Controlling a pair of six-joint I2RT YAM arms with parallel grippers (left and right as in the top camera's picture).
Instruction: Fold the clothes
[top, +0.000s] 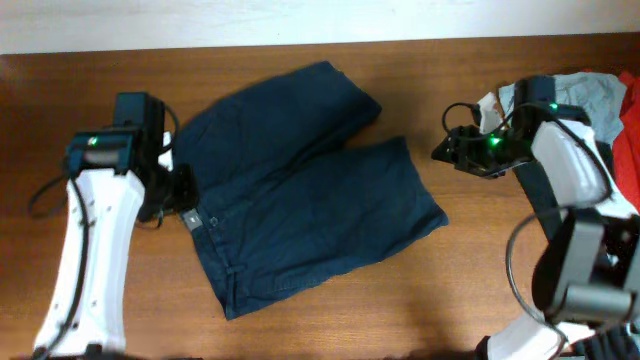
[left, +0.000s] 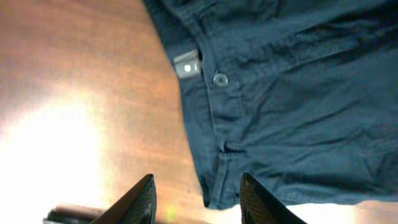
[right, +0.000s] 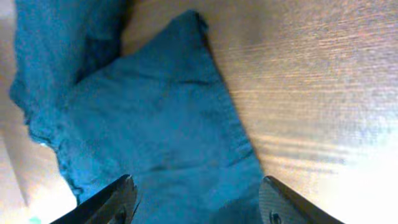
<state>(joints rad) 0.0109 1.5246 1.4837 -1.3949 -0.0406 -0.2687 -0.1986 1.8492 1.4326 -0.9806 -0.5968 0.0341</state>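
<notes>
We see the wooden table (top: 330, 320) running the full width of the overhead view, with bare wood along the near edge, at the far left, and in a strip between the two arms' sides. The dark navy shorts (top: 300, 200) lie spread flat at its middle, waistband toward the left arm and both legs fanning toward the right. The upper leg ends near the table's back edge. A heap of other garments (top: 600, 95), pale blue and red, sits at the right edge, behind the right arm.

The left wrist and overhead views show us the waistband's button (left: 219, 79) and a small grey label (left: 187, 65) beside it. The right wrist and overhead views show the hem of a leg (right: 168, 124) against the wood.

The left gripper (top: 180, 192) hovers well above the waistband, its fingers (left: 140, 199) parted, with the waistband's corner lying below the gap and nothing pinched. The right gripper (top: 447, 150) sits just beside the lower leg's hem, its fingers (right: 118, 199) spread wide above the cloth, holding nothing.
</notes>
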